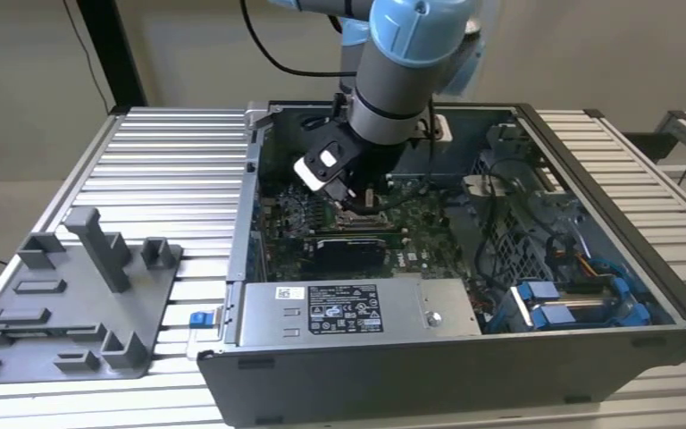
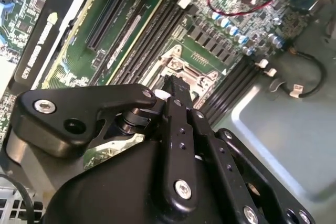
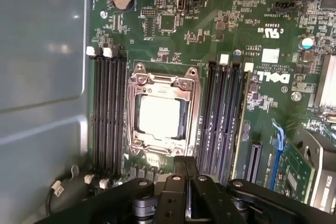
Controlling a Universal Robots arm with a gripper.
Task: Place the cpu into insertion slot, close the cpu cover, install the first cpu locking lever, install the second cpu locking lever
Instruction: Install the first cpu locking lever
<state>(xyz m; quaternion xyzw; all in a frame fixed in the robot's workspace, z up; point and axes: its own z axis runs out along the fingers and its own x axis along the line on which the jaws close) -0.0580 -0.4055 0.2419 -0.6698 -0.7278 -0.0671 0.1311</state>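
Hand (image 3: 186,160) narrow and empty, beside one cpu (image 3: 160,116) framed by one lowered cpu cover (image 3: 163,82).

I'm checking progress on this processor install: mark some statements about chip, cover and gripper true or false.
1. The silver-topped square cpu sits in the metal-rimmed insertion slot. True.
2. The thin silvery cpu cover frame stands upright. False: it lies flat around the chip.
3. The black gripper hangs outside the dark grey computer case. False: it is inside, near the socket.
4. Long black memory slots flank the socket. True.
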